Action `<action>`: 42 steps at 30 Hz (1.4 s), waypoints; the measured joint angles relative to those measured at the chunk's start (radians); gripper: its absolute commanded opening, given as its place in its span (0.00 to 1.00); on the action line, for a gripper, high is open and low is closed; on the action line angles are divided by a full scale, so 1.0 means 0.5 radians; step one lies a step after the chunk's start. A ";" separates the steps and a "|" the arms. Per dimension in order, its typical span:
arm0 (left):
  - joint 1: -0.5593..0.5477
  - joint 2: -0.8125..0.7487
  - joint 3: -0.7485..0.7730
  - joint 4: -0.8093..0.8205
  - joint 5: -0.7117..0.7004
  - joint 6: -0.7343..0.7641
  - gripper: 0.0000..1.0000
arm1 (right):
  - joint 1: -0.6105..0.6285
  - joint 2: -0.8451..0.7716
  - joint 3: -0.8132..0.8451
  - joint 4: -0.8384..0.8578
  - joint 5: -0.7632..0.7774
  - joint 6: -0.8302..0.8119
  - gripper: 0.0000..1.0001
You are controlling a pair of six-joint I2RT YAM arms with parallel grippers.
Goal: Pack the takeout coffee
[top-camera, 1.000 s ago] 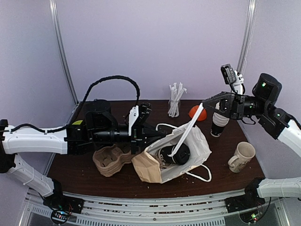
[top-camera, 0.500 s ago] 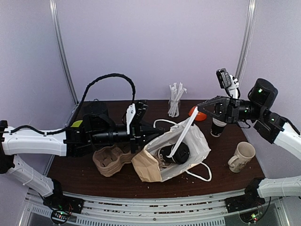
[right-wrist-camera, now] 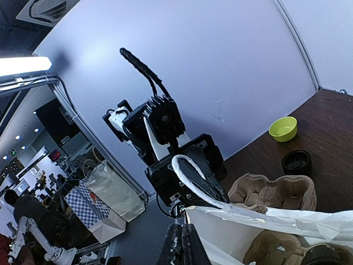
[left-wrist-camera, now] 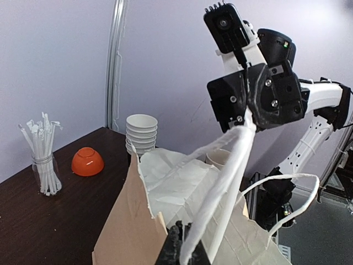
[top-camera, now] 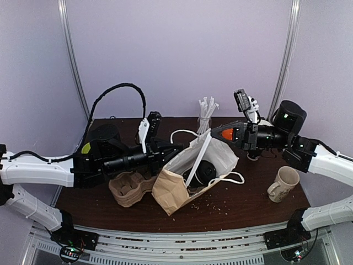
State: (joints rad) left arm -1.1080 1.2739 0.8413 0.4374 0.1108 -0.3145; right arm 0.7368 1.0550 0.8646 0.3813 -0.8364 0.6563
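The takeout coffee [top-camera: 202, 172] shows as a black lidded cup inside the open paper bag [top-camera: 172, 192] at mid-table. The bag is brown outside and white inside. My left gripper [top-camera: 179, 149] is at the bag's left rim. In the left wrist view it [left-wrist-camera: 182, 232] is shut on the white handle strap [left-wrist-camera: 220, 187]. My right gripper [top-camera: 213, 134] is above the bag's far right rim, shut on a white straw, which slants down into the bag. In the right wrist view its fingers [right-wrist-camera: 181, 227] are pressed together at the bag's white edge [right-wrist-camera: 276, 221].
A brown cardboard cup carrier [top-camera: 129, 187] lies left of the bag. A cream mug [top-camera: 283, 184] stands at the right. A jar of white straws [top-camera: 206, 113], an orange bowl [left-wrist-camera: 87, 162] and stacked white cups [left-wrist-camera: 142, 132] are at the back. A green bowl [right-wrist-camera: 283, 128] sits far left.
My right gripper has swung left over the bag with the straw in it. The bag has tipped and slid left, its mouth narrower. My left gripper has moved slightly left and up.
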 measured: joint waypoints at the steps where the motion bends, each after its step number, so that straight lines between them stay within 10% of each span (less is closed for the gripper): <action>1: 0.000 -0.005 -0.005 0.002 -0.020 -0.016 0.00 | 0.015 0.024 -0.008 0.008 0.024 -0.005 0.00; 10: 0.000 -0.092 -0.072 -0.002 -0.195 -0.130 0.00 | 0.192 0.268 -0.006 -0.038 0.156 -0.120 0.02; 16: 0.000 -0.109 -0.080 -0.051 -0.266 -0.148 0.00 | 0.266 0.436 0.135 -0.269 0.235 -0.256 0.39; 29: 0.000 -0.130 -0.102 -0.108 -0.327 -0.147 0.03 | 0.285 0.401 0.468 -0.709 0.466 -0.449 0.78; 42: 0.000 -0.182 -0.130 -0.211 -0.364 -0.163 0.63 | 0.146 0.043 0.466 -0.841 1.129 -0.495 0.85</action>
State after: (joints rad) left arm -1.1080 1.1831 0.7765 0.3321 -0.0711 -0.3962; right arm 0.8097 1.0767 1.0977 -0.0391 -0.2718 0.4088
